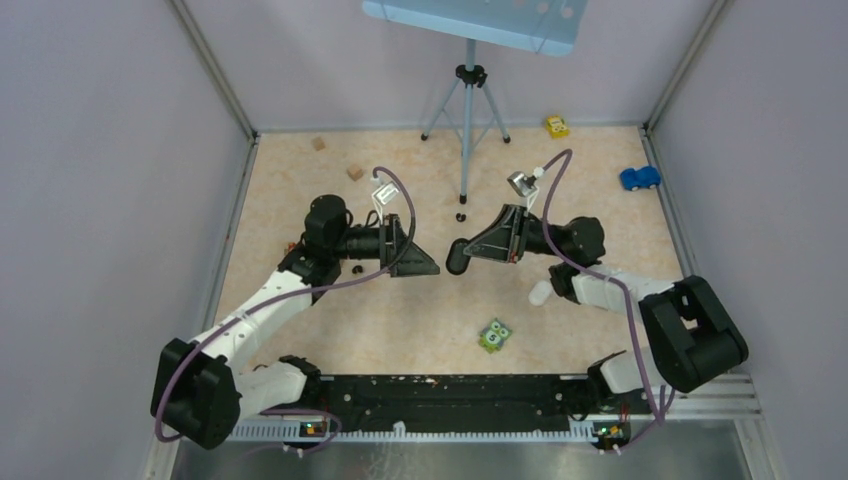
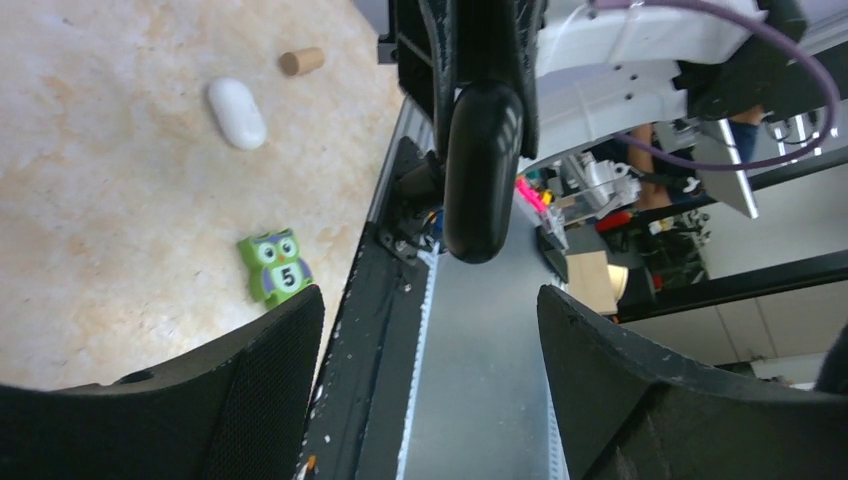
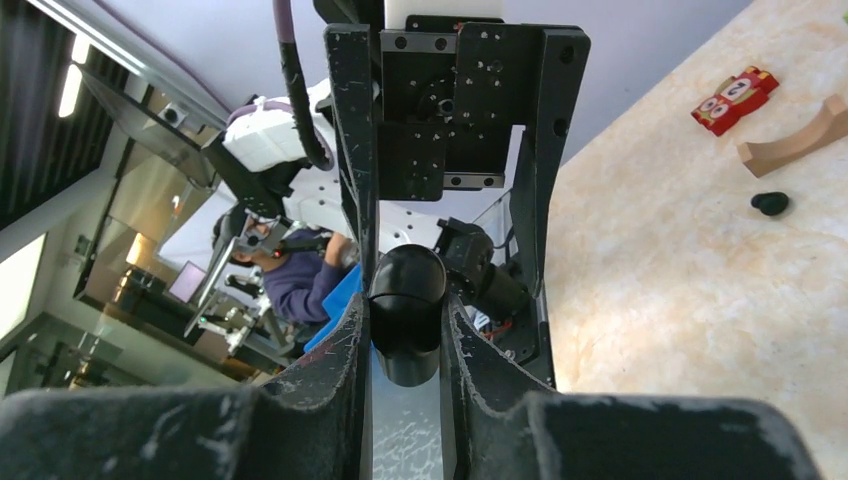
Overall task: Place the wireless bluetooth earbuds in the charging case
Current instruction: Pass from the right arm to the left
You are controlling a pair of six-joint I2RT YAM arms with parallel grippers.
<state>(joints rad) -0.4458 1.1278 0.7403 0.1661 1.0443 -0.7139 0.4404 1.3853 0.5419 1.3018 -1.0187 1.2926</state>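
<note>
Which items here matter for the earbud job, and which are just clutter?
Job: black charging case, clamped in right gripper; white case; black earbud.
Clutter: owl block; cork; red block; wooden arch; blue car; tripod.

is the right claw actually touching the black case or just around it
Touching. In the right wrist view the black case sits in the right claw, both fingers pressed against its sides with no gap.
</note>
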